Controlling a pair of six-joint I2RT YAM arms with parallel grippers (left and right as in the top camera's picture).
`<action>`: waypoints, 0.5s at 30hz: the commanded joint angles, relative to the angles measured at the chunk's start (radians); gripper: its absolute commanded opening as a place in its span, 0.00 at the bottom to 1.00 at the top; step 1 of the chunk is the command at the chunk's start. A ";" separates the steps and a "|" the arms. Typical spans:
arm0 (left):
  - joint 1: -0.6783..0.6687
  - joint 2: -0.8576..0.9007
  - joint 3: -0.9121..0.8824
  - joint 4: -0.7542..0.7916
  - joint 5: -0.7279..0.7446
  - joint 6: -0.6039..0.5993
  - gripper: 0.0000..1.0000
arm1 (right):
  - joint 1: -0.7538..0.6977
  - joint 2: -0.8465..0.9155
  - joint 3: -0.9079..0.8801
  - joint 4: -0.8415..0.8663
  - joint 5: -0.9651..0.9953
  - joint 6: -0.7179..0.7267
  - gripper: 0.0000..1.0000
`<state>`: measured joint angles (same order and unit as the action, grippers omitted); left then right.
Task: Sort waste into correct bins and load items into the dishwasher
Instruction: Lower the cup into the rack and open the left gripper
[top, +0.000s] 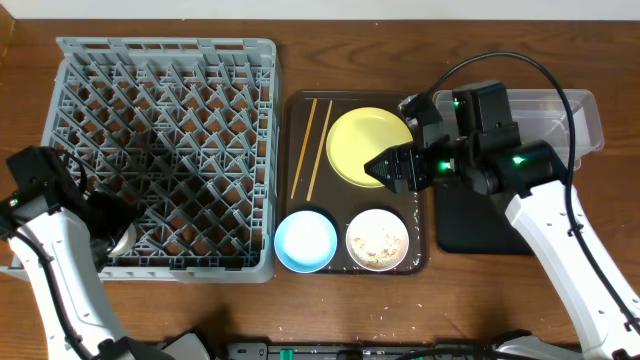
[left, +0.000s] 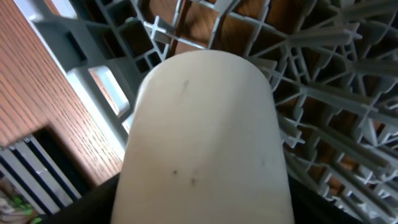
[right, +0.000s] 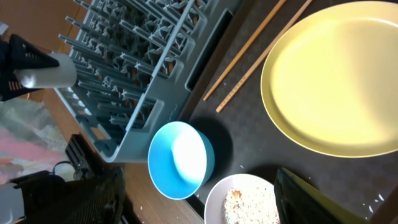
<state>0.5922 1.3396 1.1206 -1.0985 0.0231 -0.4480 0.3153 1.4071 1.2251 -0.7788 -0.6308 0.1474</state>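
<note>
Left gripper (top: 115, 232) sat at the near-left corner of the grey dish rack (top: 165, 45), opening around the small white cup (left: 205, 143). In the left wrist view the cup filled most of the frame, with rack lattice behind it and the dark fingers only just visible at the bottom edges. The right wrist view showed the same cup over the rack's edge, lying sideways. Whether the cup touched the pegs could not be told. Right gripper (top: 380, 167) hovered over the right side of the dark brown serving tray (top: 293, 200), over the lower right edge of the yellow plate (top: 358, 140). Its jaws were released and spread wide, with one finger (right: 93, 199) at the lower left of its wrist view and the other at the lower right, grasping nothing. On the serving tray, the two chopsticks (top: 310, 148) lay side by side along the left, just beside the plate. The light blue bowl (top: 305, 241) sat at the near-left corner, overhanging the tray's edge. The beige bowl (top: 350, 240) sat near-right, just beside the blue one, holding the rice-like crumbs (top: 380, 238). A few crumbs were scattered on the tray near it. The clear tub (top: 585, 115) stood at the far right of the table (top: 300, 40), partly under the right arm. The black tray (top: 470, 225) lay in front of the tub, between it and the near edge, right beside the serving tray. The snack wrapper could not be made out.
</note>
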 joint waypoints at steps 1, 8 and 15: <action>0.005 -0.003 0.010 -0.011 0.045 -0.005 0.82 | 0.007 0.000 0.006 -0.003 -0.002 -0.018 0.75; 0.002 -0.009 0.029 -0.026 0.155 0.042 0.86 | 0.007 0.000 0.006 -0.018 -0.002 -0.018 0.74; -0.198 -0.086 0.032 -0.031 0.359 0.252 0.82 | 0.038 0.005 0.006 -0.020 0.073 0.061 0.64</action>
<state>0.5159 1.3136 1.1217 -1.1202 0.2684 -0.3233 0.3195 1.4071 1.2251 -0.7933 -0.6262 0.1493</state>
